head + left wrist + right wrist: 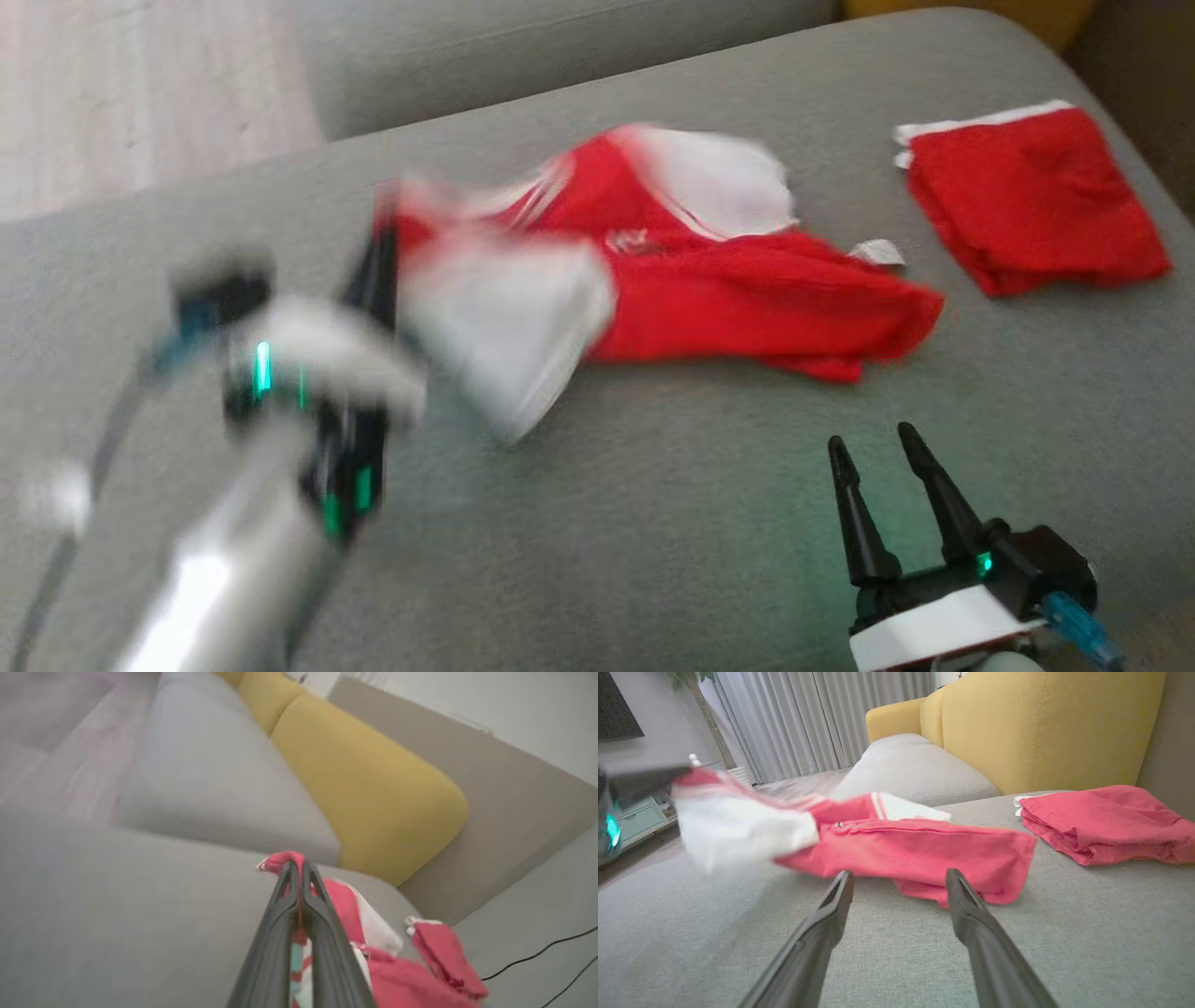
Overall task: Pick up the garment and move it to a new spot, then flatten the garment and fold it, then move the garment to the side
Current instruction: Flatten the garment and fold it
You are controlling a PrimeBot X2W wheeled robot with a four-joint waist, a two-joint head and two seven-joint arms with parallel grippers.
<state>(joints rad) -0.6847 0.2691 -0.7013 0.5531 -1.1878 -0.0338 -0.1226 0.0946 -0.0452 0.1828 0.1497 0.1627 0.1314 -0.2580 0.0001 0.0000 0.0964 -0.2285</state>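
Nearest, at lower right: right gripper (870, 439), fingers spread wide and empty, low over the grey cushion (653, 523), aimed at the cloth's near edge; just beyond, red-and-white garment (747, 289), long axis left to right across the cushion, right end lying flat, left end raised clear; at that raised end, left gripper (297, 864), clamped tight on a pinch of red cloth; probably mid-carry to a new spot, free right end nearer the right arm; farther right, well apart, folded red garment (1036, 201); behind, yellow backrest (1041, 728).
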